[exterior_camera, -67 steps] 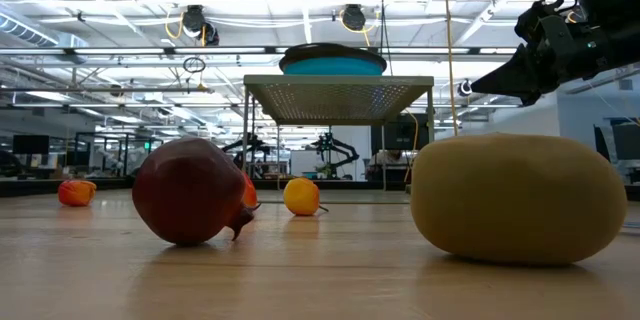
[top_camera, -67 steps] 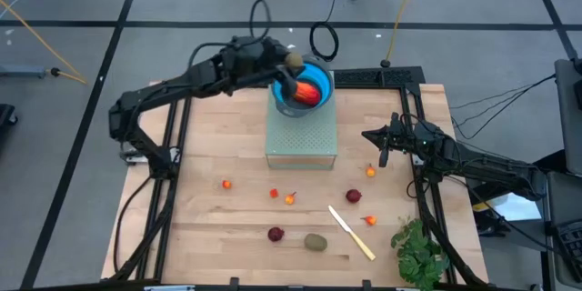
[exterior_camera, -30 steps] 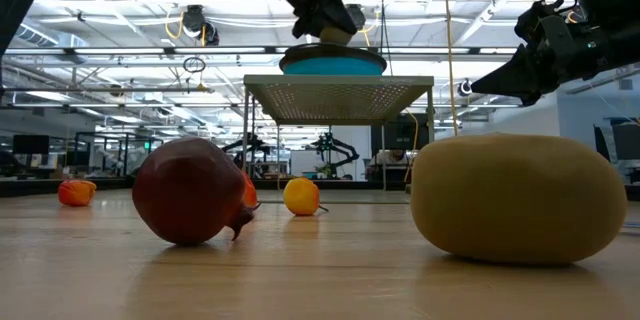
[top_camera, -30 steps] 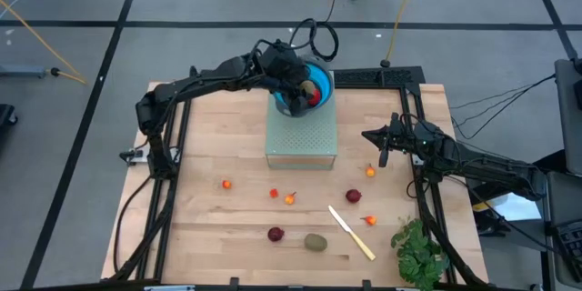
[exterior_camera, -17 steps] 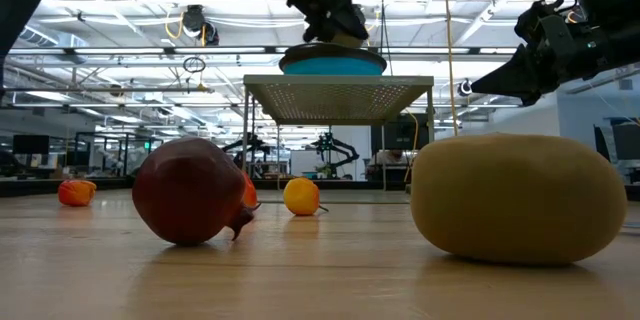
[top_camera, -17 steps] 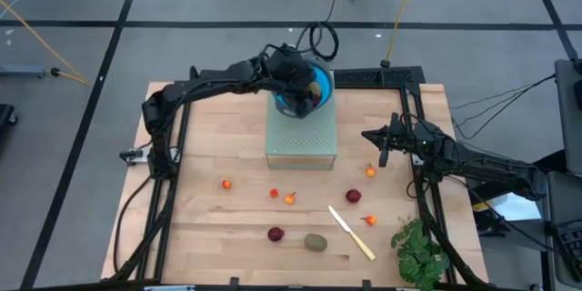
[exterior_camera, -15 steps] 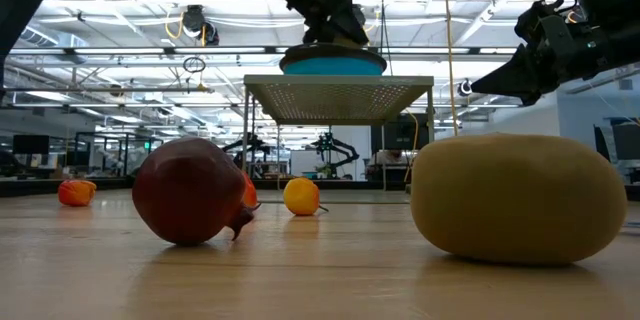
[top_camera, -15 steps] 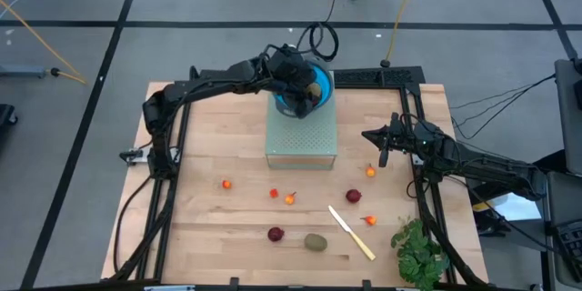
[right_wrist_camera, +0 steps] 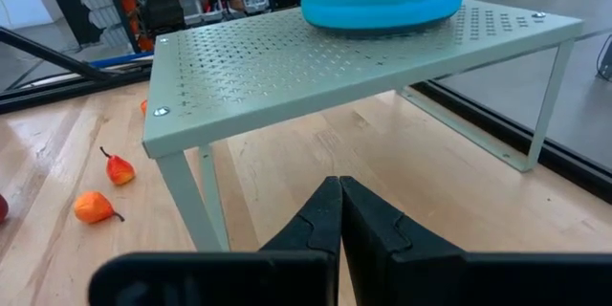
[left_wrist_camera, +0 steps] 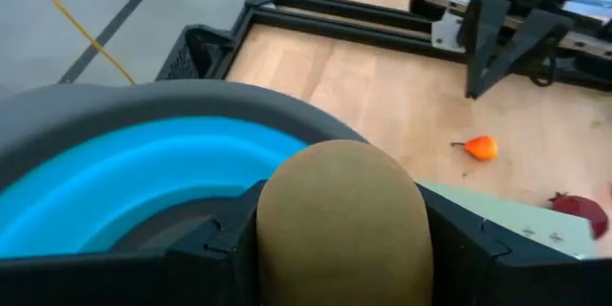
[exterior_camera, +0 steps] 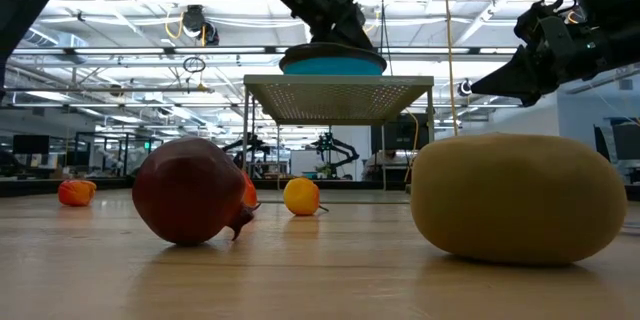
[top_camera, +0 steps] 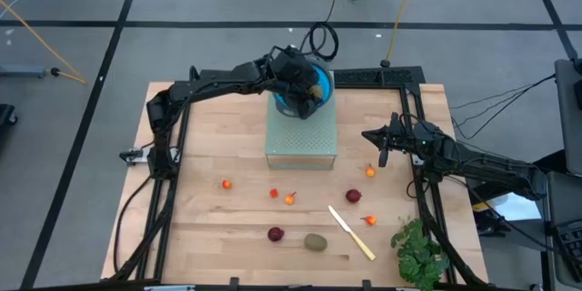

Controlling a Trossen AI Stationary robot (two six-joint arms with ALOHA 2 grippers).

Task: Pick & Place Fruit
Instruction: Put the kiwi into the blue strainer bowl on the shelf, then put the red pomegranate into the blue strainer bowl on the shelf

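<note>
My left gripper [left_wrist_camera: 339, 249] was over the blue bowl [top_camera: 315, 85], its two fingers [left_wrist_camera: 225, 239] clamped on a brown kiwi [left_wrist_camera: 339, 215] that sat between them with its rounded end pointing away from the wrist, out over the bowl's rim [left_wrist_camera: 143, 158]. From above, the left gripper [top_camera: 300, 77] covered most of the bowl, so what lay inside could not be told. The bowl stood on the far end of a pale green perforated stand [top_camera: 301, 135] at the back of the table [top_camera: 200, 227].

My right gripper [right_wrist_camera: 339, 212] hung beside the stand's right side, fingers pressed together on nothing; from above the right gripper [top_camera: 383, 146] was just off the stand's edge.

Other fruit lay loose on the wood. A second kiwi [top_camera: 315, 242] rested near the front edge, long axis across the table, with a dark red ball [top_camera: 275, 234] just to its left. Another dark red ball [top_camera: 353, 196] sat near the knife [top_camera: 351, 233], which ran on a diagonal toward the front right corner. Small orange pieces [top_camera: 289, 199] were scattered between the stand and the front, one orange bit [top_camera: 371, 172] close under my right gripper. A leafy bunch [top_camera: 418, 253] filled the front right corner. No writing could be read on anything.
</note>
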